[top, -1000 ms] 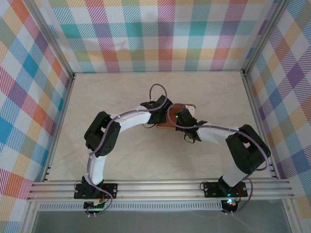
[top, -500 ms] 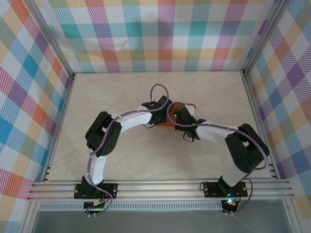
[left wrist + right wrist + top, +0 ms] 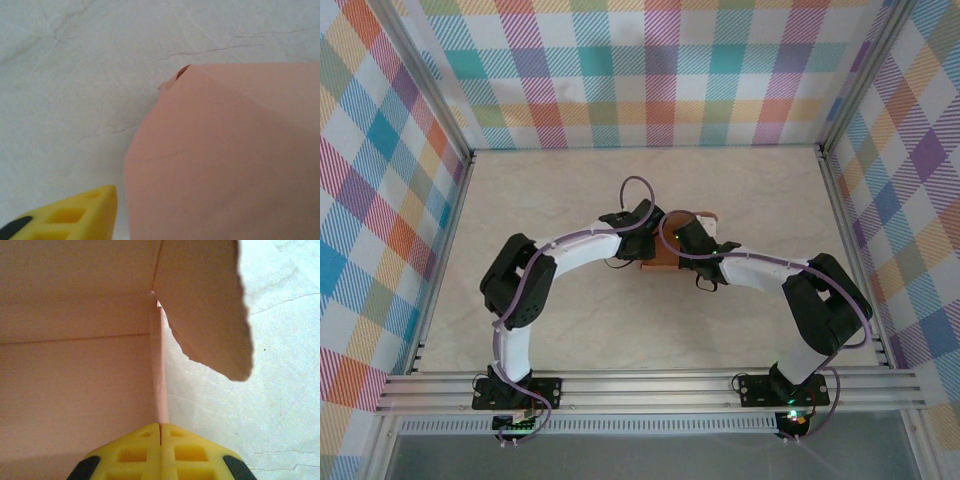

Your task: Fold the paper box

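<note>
The right gripper [image 3: 160, 432], bottom centre, had pinched shut on a wall edge of the paper box [image 3: 75, 365]. The left gripper's finger [image 3: 75, 215] sat lower left, just beside the box. It was at least partly open, but how far couldn't be told.

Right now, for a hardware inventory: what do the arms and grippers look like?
The left arm and right arm have white links, black joints and purple cables. The right gripper has yellow pocketed fingers with black patches; the left gripper's finger matches.

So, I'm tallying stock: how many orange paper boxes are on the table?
1: the paper box, mid-table, partly under the left gripper and right gripper; more could be hidden beneath.
</note>
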`<state>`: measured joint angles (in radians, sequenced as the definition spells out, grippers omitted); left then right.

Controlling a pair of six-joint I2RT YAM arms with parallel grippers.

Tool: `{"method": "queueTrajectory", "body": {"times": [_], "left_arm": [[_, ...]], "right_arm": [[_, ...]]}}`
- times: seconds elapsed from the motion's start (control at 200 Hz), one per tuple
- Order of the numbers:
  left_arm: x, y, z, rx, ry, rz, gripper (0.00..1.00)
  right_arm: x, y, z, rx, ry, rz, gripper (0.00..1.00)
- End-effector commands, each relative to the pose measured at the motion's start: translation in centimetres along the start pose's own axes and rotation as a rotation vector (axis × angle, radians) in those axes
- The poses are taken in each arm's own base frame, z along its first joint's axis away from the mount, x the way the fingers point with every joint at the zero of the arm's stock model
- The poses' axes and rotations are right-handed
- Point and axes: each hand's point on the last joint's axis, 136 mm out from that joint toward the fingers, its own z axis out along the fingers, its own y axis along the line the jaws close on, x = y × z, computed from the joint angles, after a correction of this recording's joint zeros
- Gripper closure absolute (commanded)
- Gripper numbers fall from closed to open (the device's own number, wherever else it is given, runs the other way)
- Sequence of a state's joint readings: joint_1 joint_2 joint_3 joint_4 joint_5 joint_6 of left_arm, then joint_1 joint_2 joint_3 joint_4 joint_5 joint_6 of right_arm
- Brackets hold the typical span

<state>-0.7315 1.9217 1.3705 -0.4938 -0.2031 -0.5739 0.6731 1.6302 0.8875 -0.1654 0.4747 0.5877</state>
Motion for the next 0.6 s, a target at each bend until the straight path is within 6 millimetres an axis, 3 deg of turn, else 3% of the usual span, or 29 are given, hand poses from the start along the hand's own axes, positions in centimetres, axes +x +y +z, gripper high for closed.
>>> {"method": "queueTrajectory", "body": {"times": [0.0, 0.165, 0.31, 0.595], "left_arm": [[-0.4, -0.8, -2.8, 0.109, -0.003, -0.030, 0.46], [-0.2, -0.8, -4.5, 0.198, -0.004, -0.073, 0.33], [0.2, -0.6, -5.5, 0.251, -0.015, -0.096, 0.29], [0.1, 2.8, -8.2, 0.256, -0.093, -0.125, 0.19]], "right_arm": [[-0.1, 0.6, -0.1, -0.008, 0.020, -0.022, 0.96], [-0.2, 0.6, -0.2, 0.001, 0.025, -0.041, 0.92], [-0.3, 0.5, -0.2, 0.004, 0.021, -0.053, 0.86], [-1.6, 1.2, -2.0, -0.067, -0.012, -0.097, 0.45]]}}
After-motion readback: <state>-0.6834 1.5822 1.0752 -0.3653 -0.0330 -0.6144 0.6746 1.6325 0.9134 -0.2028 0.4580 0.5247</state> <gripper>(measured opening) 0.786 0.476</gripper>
